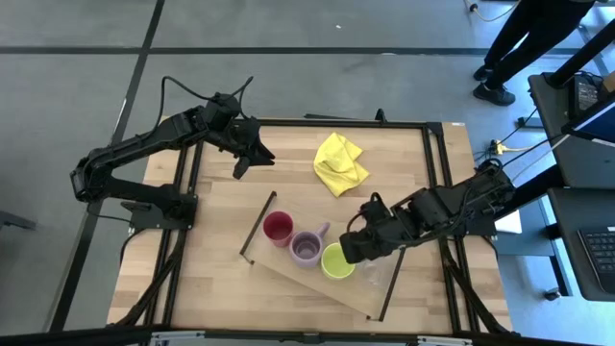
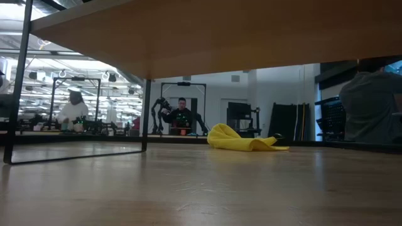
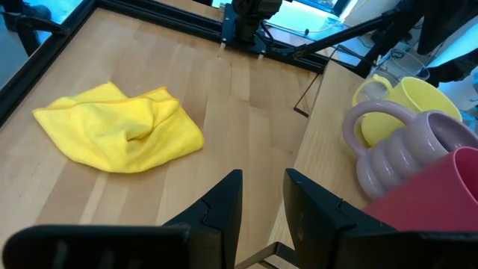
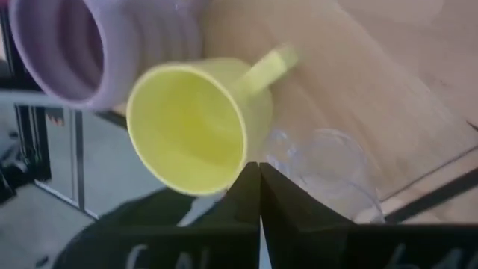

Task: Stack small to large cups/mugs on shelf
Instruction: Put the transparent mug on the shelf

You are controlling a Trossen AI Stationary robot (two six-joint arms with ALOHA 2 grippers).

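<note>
**Three cups lined up on the shelf; tumbler at the right gripper**

On the long light-wood shelf I see the red cup, ribbed purple mug and yellow-green mug in a row by size, I judge; the clear glass tumbler sits just beyond; my right gripper, clenched empty, hovers there; my left gripper, released, waits off the shelf's red-cup end.

Grey concrete floor surrounds the table; a person's dark legs stand far right beside a black desk holding a keyboard.
</note>
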